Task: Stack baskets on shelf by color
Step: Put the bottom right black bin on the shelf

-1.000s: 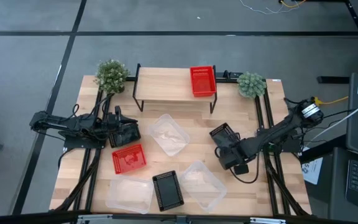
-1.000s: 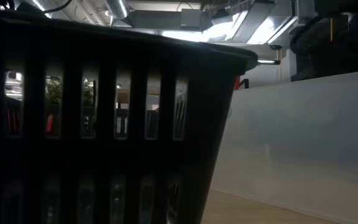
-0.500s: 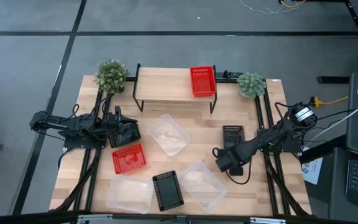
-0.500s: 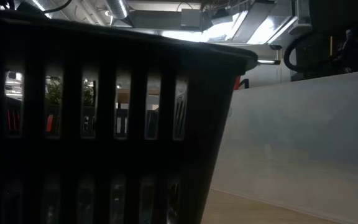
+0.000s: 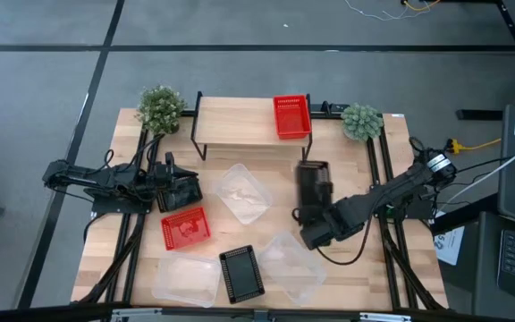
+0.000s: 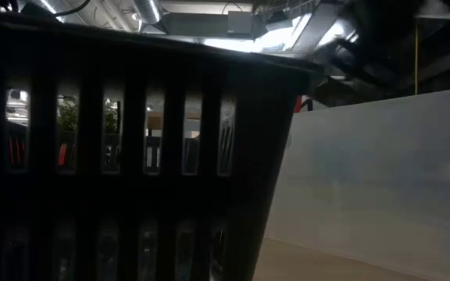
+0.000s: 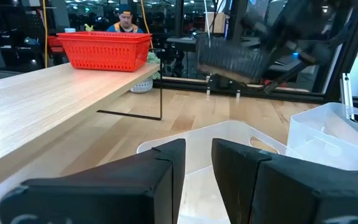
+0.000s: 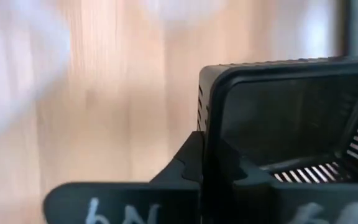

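Observation:
My right gripper (image 5: 316, 224) is shut on a black mesh basket (image 5: 313, 183), which hangs in the air in front of the shelf (image 5: 240, 125); the left wrist view shows this basket (image 7: 235, 59) tilted. One red basket (image 5: 291, 116) stands on the shelf's right end. On the table rest another red basket (image 5: 184, 228), two more black baskets (image 5: 241, 271) and three clear baskets (image 5: 242, 192) (image 5: 289, 262) (image 5: 186, 279). My left gripper (image 5: 186, 190) waits at the table's left with its fingers slightly open, holding nothing. My right gripper holds the black basket by the rim of its near end wall (image 8: 205, 124). The wall is pinched between the two fingers, one finger (image 8: 185, 171) outside and the other inside. The fingers reach in from the table's near right. The basket is lifted clear, stretching toward the shelf.
Two green potted plants (image 5: 160, 107) (image 5: 361, 121) flank the shelf. The shelf's left and middle are bare wood. In the low view one of the table's black baskets (image 6: 131, 156) and a clear basket (image 6: 381, 179) block most of the sight. A person (image 7: 126, 18) sits beyond the table.
My right gripper has swung the black basket toward the table's left and toward the shelf, raising it. The basket has turned about from lying slantwise near the table's right edge to pointing lengthwise at the shelf. The left arm kept still.

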You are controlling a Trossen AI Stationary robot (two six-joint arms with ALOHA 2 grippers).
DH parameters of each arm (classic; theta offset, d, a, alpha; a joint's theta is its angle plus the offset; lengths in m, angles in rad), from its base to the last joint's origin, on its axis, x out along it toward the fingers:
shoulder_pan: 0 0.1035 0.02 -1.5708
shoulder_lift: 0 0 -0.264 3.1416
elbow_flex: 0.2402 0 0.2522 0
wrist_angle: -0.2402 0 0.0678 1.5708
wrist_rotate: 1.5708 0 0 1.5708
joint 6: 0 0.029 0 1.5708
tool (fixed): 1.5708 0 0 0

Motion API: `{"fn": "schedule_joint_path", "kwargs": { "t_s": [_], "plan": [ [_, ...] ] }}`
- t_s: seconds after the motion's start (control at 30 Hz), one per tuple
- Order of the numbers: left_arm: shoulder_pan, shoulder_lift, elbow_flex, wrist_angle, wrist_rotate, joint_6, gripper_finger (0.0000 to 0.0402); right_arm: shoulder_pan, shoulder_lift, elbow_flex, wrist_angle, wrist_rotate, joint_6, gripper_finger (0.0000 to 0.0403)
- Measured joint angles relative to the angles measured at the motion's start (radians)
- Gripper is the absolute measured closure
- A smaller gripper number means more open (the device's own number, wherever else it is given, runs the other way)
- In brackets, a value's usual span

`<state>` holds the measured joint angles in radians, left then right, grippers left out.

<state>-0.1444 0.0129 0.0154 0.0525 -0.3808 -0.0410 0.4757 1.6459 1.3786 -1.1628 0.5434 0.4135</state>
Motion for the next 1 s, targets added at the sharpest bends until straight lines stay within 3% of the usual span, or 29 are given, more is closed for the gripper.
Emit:
{"fn": "schedule_joint_path", "kwargs": {
  "t_s": [0.17, 0.27, 0.4, 0.53, 0.67, 0.87, 1.0],
  "plan": [
    [0.0, 0.0, 0.0, 0.0, 0.0, 0.001, 0.033, -0.083, 0.0, 0.135, 0.168, 0.148, -0.287, 0.0402],
    [0.0, 0.0, 0.0, 0.0, 0.0, 0.001, 0.033, -0.165, 0.0, 0.19, 0.318, 0.161, -0.489, 0.0402],
    [0.0, 0.0, 0.0, 0.0, 0.0, 0.001, 0.033, -0.308, 0.0, 0.233, 0.577, 0.055, -0.673, 0.0403],
    [0.0, 0.0, 0.0, 0.0, 0.0, 0.001, 0.033, -0.445, 0.057, 0.324, 0.645, -0.095, -0.789, 0.0403],
    [0.0, 0.0, 0.0, -0.001, 0.0, 0.002, 0.033, -0.551, 0.177, 0.494, 0.575, -0.179, -0.84, 0.0403],
    [0.0, 0.0, 0.0, -0.003, 0.0, 0.025, 0.033, -0.654, 0.394, 0.819, 0.205, -0.222, -0.737, 0.0403],
    [0.0, 0.0, 0.0, -0.005, 0.0, 0.024, 0.033, -0.681, 0.511, 0.962, 0.032, -0.286, -0.681, 0.0403]
  ]
}}
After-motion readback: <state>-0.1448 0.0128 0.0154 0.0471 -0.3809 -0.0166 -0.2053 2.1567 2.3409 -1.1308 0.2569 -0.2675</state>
